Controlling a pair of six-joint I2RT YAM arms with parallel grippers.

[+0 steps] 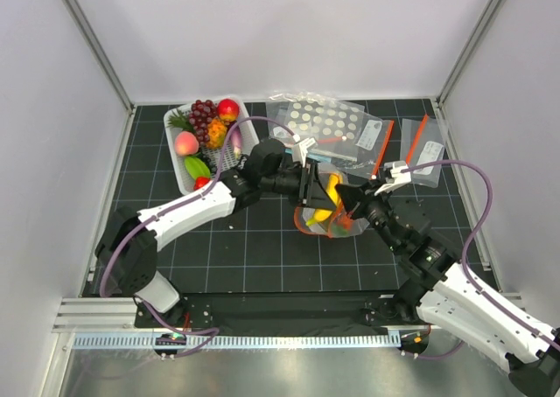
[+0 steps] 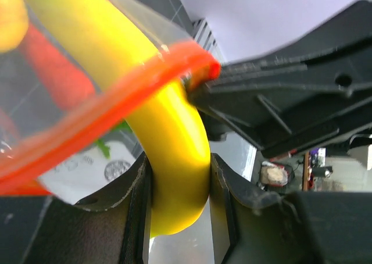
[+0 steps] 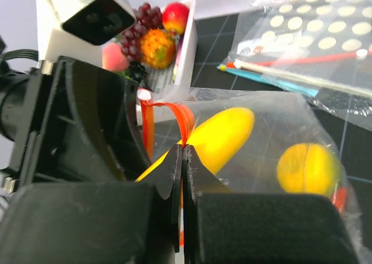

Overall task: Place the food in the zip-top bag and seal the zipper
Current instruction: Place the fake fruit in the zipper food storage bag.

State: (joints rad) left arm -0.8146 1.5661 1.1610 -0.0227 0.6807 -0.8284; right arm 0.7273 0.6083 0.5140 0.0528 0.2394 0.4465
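Observation:
My left gripper [image 1: 317, 187] is shut on the yellow banana [image 2: 168, 136], its pads [image 2: 139, 206] pressed against both sides of the lower end. The banana's upper part passes through the mouth of the clear zip-top bag [image 1: 325, 220], under the orange-red zipper [image 2: 116, 107]. My right gripper [image 3: 182, 153] is shut on the zipper strip [image 3: 185, 121] and holds the bag up from the right. Inside the bag lie an orange carrot [image 2: 58, 66] and a round yellow-orange piece [image 3: 307, 168]. The banana [image 3: 224, 136] shows through the bag wall.
A white slotted basket [image 1: 248, 135] at the back left holds a peach, grapes, a green piece and red fruit. A dotted clear bag [image 1: 324, 119] and small labelled bags [image 1: 420, 152] lie behind the arms. Both arms meet at mid-table.

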